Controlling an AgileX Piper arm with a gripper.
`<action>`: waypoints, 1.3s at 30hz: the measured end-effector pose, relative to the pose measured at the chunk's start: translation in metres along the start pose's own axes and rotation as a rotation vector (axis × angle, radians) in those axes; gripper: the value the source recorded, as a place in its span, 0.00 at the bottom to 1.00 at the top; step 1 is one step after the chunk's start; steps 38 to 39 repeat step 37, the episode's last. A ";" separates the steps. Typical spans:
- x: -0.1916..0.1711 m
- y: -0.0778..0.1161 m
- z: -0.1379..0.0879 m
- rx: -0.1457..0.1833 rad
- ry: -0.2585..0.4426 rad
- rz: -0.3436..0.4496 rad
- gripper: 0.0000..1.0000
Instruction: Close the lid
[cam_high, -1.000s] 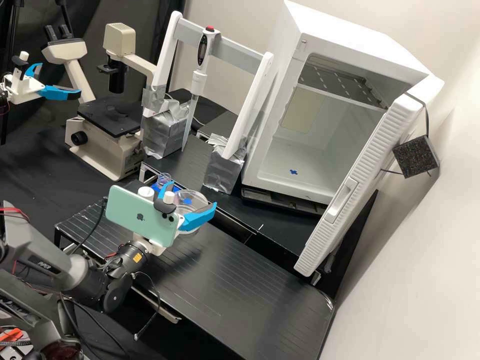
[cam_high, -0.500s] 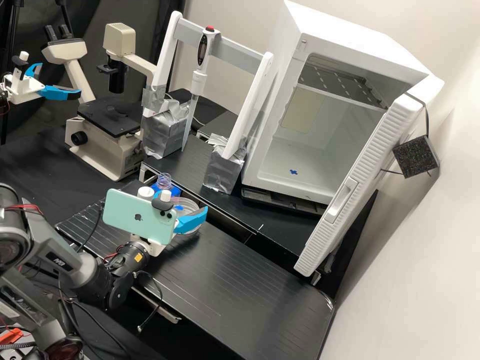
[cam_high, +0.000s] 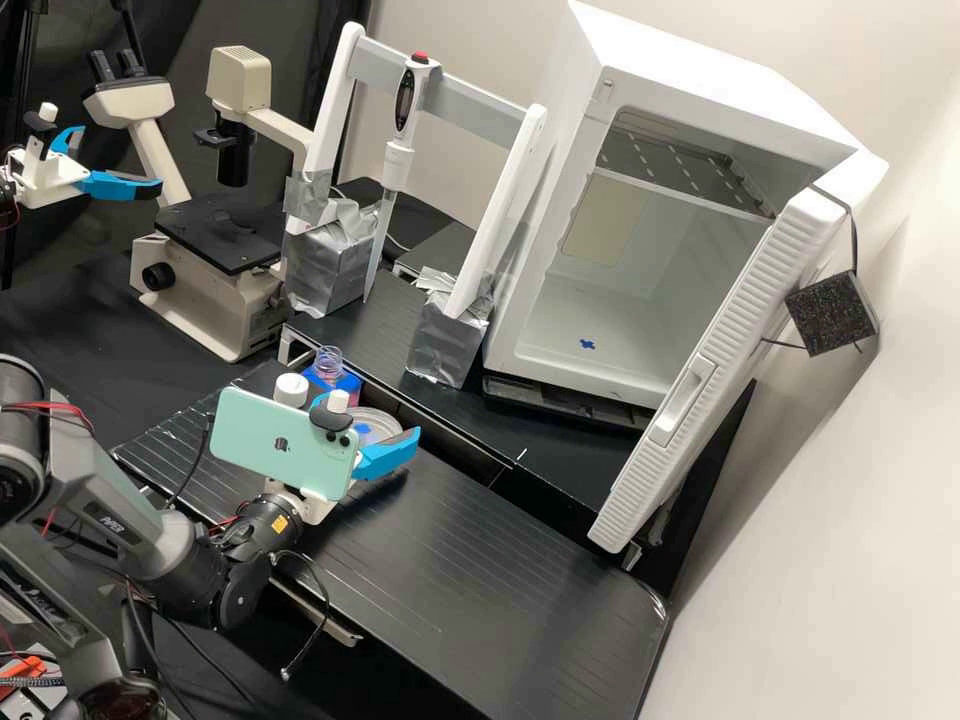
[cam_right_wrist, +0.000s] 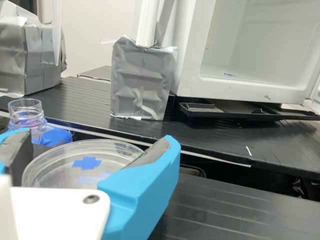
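A: Movement first. Against the high view of one second ago, the jaws (cam_high: 371, 412) and the clear round lid (cam_high: 381, 424) have shifted together, down the frame and slightly left. Jaw state?

B: Grasping the lid. Wrist view: blue fingers (cam_right_wrist: 145, 192) on opposite sides, dark inner pads at its rim. A blue patch (cam_right_wrist: 86, 163) marks its upper face.

A: Position of the lid in the high view?

B: Left of centre, a little below mid-height, over the grooved tabletop (cam_high: 480, 560). Whether it is fully seated on a dish, I cannot tell.

A: Noted. Surroundings?

B: An open clear-necked bottle (cam_high: 328, 364) near the lid, toward the upper left of it; a white cap (cam_high: 291, 388) just beside that bottle. A pale green phone (cam_high: 275, 445) is mounted behind the jaws.

A: Background?

B: Microscope (cam_high: 215, 295) at upper left; upright pipette (cam_high: 397, 165) at upper centre, mounted on a white frame; white cabinet (cam_high: 550, 355) at upper right, its door (cam_high: 690, 390) standing open.
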 end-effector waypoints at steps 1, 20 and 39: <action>0.000 0.000 0.000 0.000 0.000 0.000 1.00; -0.010 0.012 -0.034 0.007 0.136 0.112 1.00; 0.021 -0.012 -0.039 0.067 -0.002 0.208 1.00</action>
